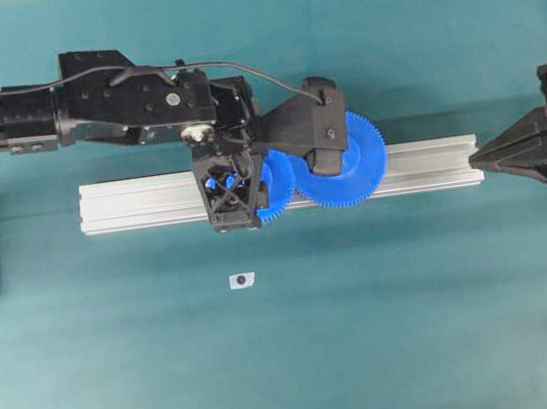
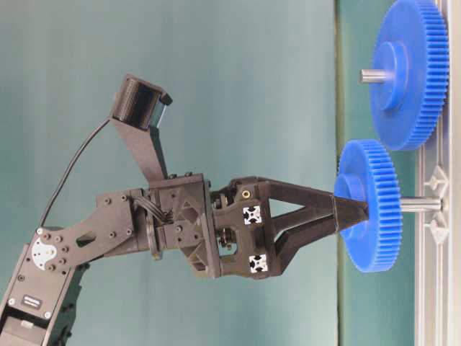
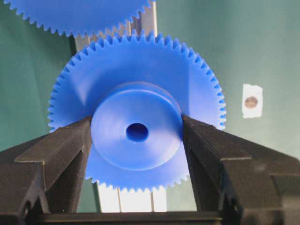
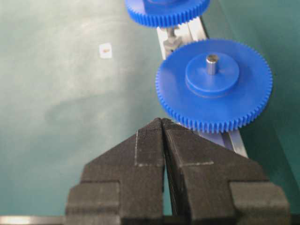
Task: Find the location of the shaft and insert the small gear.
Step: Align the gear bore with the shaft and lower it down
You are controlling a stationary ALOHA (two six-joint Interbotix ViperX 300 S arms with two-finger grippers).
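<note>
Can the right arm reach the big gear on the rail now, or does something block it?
Probably yes. The right gripper is shut and idle at the rail's end, and the big gear lies just ahead with nothing between. The left gripper, holding the small gear, stays beyond it.

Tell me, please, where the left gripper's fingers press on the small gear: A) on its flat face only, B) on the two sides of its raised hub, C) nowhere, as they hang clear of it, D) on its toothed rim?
B: in the left wrist view the left gripper has one finger on each side of the raised hub of the small gear, well inside the toothed rim.
</note>
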